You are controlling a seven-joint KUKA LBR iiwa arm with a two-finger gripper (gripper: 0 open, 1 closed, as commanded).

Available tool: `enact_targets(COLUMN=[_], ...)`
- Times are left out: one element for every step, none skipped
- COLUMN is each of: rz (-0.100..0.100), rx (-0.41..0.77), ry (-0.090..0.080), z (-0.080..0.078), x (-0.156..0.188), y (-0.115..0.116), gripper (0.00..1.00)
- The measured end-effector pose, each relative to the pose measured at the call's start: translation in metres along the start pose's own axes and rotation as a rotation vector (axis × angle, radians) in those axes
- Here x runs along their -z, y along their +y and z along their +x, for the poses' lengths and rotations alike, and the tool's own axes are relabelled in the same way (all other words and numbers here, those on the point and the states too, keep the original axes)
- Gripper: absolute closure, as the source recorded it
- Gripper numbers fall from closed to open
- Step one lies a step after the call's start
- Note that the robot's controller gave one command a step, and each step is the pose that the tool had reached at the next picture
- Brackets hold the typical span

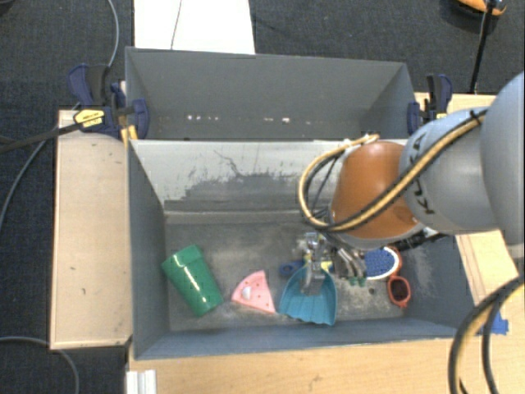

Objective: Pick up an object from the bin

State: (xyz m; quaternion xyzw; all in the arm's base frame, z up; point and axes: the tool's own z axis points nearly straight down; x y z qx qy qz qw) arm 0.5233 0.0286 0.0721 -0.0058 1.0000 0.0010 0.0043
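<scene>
My gripper (314, 268) hangs low in the front right part of the bin, just under the arm's orange cover. It is right over the upper edge of a blue scoop-shaped thing (310, 302) that lies near the front wall. Whether it touches the scoop I cannot tell. A pink wedge with dark spots (254, 292) lies just left of the scoop. A small blue piece (289, 269) shows beside the gripper on its left.
A green cup (191, 281) lies on its side at the front left. A round blue and white thing (381, 263) and a small red-brown ring-like thing (399, 290) lie to the gripper's right. The arm and its cables cover the bin's right side.
</scene>
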Motion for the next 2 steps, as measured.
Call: enact_targets(rz=[0.0, -0.001], rx=[-0.001, -0.019], ry=[0.0, -0.005], z=[0.0, -0.007], x=[0.0, 0.142], y=[0.0, -0.005], gripper=[1.0, 1.0])
